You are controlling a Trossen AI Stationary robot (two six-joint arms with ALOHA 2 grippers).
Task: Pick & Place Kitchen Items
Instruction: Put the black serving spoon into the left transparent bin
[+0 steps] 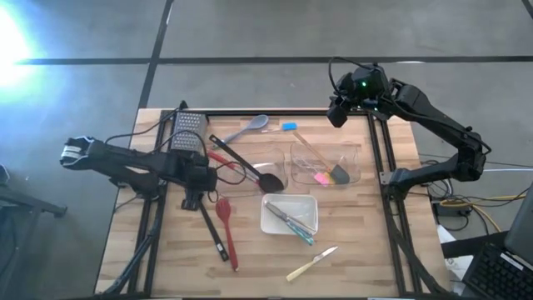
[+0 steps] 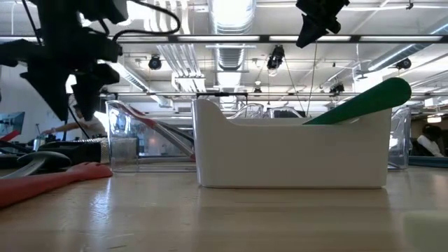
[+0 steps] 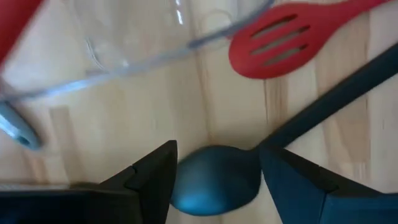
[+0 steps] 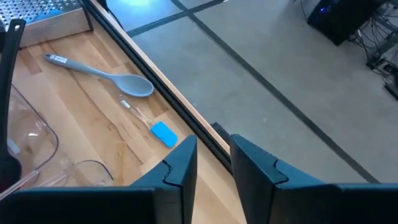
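My left gripper point(image 1: 193, 193) point(image 3: 216, 168) is open and hovers above the table over the bowl of a black ladle point(image 3: 214, 183). Its fingers stand on either side of the bowl. The ladle's handle point(image 1: 213, 233) lies on the wood beside a red slotted spoon point(image 1: 226, 223) point(image 3: 280, 46). More utensils lie in the left clear bin point(image 1: 260, 171), the right clear bin point(image 1: 326, 163) and the white tray point(image 1: 271, 218). A grey spoon point(image 4: 102, 73) and a blue spatula point(image 4: 163, 132) lie near the far edge. My right gripper point(image 1: 337, 112) point(image 4: 214, 155) waits high over the far right corner, open by a narrow gap.
A metal grater point(image 1: 189, 132) stands at the far left. A pale-handled knife point(image 1: 312, 262) lies near the table's near edge. A black frame rail point(image 1: 379, 158) runs along the right side. Bare wood shows at the near left and near right.
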